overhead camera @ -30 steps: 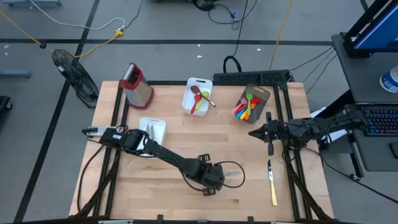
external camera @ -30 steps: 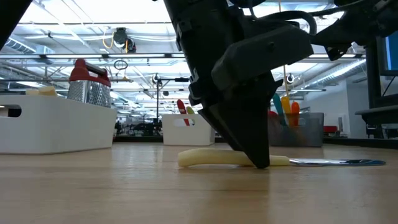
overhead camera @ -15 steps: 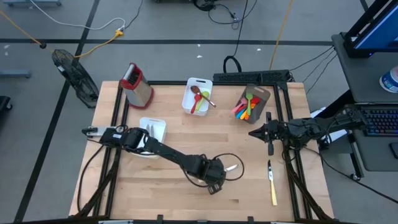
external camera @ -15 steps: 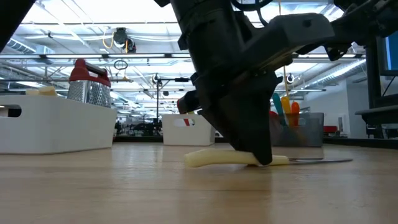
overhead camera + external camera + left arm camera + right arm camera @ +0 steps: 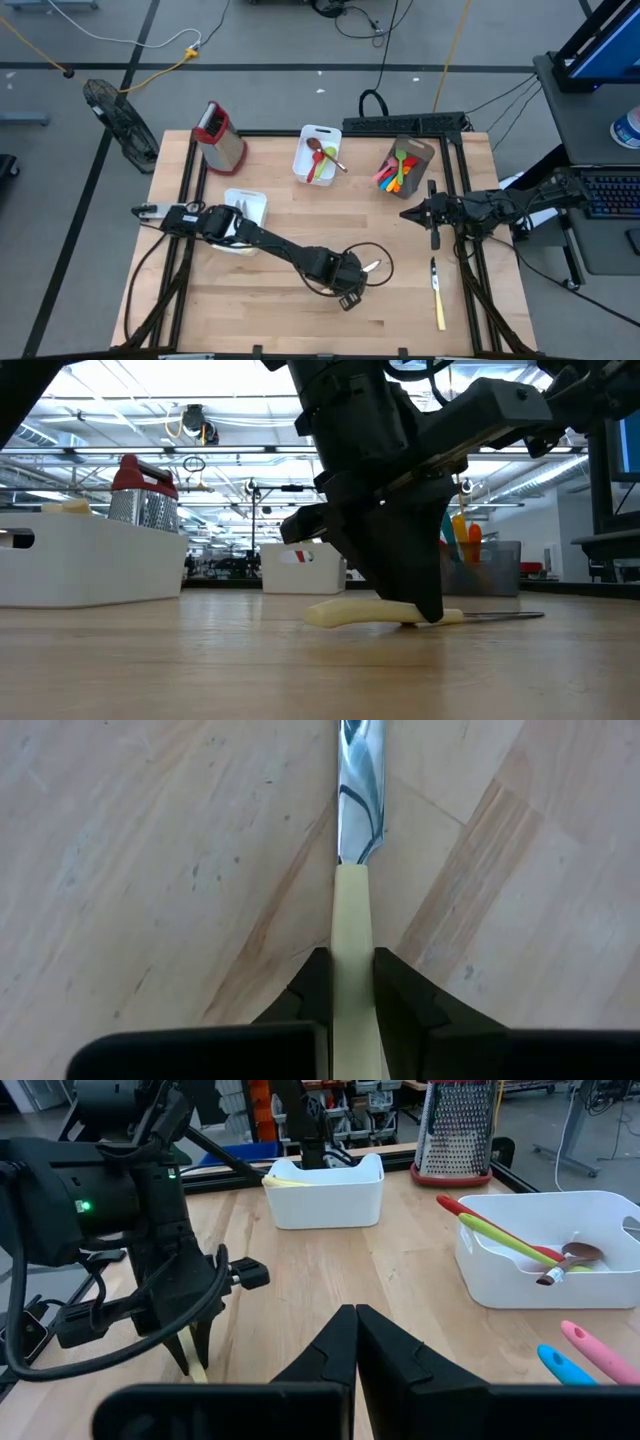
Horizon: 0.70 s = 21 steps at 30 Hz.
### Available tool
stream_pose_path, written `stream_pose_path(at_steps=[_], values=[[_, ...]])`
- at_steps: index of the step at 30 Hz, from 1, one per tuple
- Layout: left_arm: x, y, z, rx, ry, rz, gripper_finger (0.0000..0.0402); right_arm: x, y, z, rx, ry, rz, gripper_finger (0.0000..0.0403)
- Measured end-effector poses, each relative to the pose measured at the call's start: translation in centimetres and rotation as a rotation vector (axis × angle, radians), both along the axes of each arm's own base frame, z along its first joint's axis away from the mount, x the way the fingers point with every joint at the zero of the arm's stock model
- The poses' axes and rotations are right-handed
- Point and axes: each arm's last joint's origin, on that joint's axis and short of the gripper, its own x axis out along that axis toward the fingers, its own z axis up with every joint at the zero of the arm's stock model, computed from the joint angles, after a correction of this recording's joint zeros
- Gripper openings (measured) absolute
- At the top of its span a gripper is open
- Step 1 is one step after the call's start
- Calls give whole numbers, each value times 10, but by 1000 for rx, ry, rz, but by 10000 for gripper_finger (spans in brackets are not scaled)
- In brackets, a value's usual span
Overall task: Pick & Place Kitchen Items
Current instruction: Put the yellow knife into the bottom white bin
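Since the earlier frame, left gripper point(image 5: 350, 990) has closed on cream-handled steel knife point(image 5: 352, 910); held near its middle, its blade at twelve o'clock may droop. Right gripper point(image 5: 355, 1342) waits closed.

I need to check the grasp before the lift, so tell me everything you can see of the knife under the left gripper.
The knife has a cream handle that looks like plastic and a shiny metal blade. It lies flat on the wooden table, near the front middle, blade pointing toward the right arm's side. The left gripper is shut on the handle, one dark finger pressed against each side, tips down at the tabletop. Nothing else touches it. In the low view the handle end and blade stick out on either side of the fingers.
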Motion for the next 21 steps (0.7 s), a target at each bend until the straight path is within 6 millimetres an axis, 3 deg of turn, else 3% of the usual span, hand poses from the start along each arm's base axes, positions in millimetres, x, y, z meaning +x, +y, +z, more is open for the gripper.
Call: stream_pose_path(at_steps=[13, 21], values=[[4, 4, 3, -15, -22, 37, 35, 0, 0, 0, -1, 0, 0, 4], [-1, 10, 31, 51, -75, 72, 35, 0, 0, 0, -3, 0, 1, 4]])
